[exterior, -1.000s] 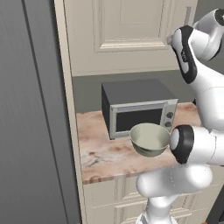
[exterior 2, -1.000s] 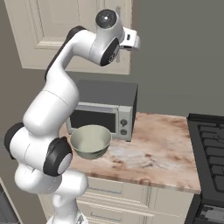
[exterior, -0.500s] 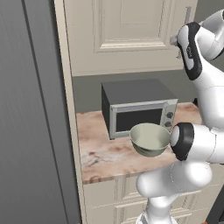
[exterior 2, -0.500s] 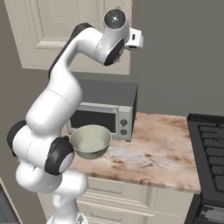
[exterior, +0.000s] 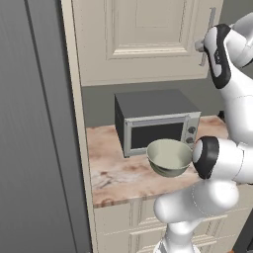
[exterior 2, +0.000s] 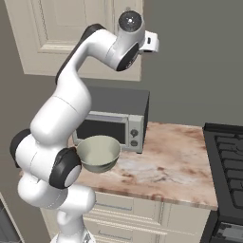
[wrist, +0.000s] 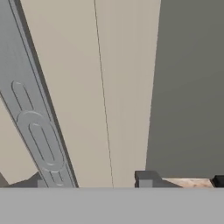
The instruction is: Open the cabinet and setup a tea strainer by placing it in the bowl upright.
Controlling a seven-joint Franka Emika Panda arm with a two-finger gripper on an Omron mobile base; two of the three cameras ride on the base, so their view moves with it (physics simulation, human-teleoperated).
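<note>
**Hand at the cabinet handle**

Jaws spread, gripper [wrist: 92, 180] straddling the silver bar handle [wrist: 37, 131] of the shut cabinet [exterior: 148, 39]. Below, the bowl [exterior: 169, 157] sits on the counter [exterior: 116, 170] before the microwave [exterior: 155, 121]

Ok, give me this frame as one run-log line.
phase: reach for handle | cabinet: door shut | gripper: at handle, grip unclear | bowl: on counter, empty
</note>
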